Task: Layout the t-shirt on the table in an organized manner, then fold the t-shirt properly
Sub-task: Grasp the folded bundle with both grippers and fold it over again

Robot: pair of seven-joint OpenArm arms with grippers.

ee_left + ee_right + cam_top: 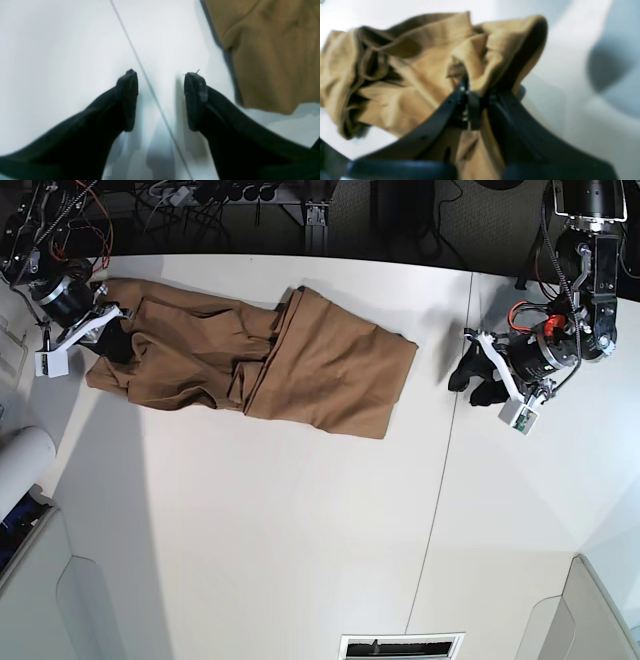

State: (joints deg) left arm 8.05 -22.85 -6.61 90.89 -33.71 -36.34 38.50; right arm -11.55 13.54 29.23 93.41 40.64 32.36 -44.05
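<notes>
Right fingers [472, 100] pinch the t-shirt [250, 355]; left fingers [161, 100] gape empty.
Left should clamp the hem at centre frame, then stretch it flat across the desk [300, 530].

Look past the far edge of the white top and you see a dark floor [400, 210]. A black power strip [215, 192] lies there with plugs in it, and red wires [75, 225] hang at the far left corner. You see pale plastic bins [35, 580] at the near corners. A small white vent [400, 646] sits at the near edge. The light is bright and even.
</notes>
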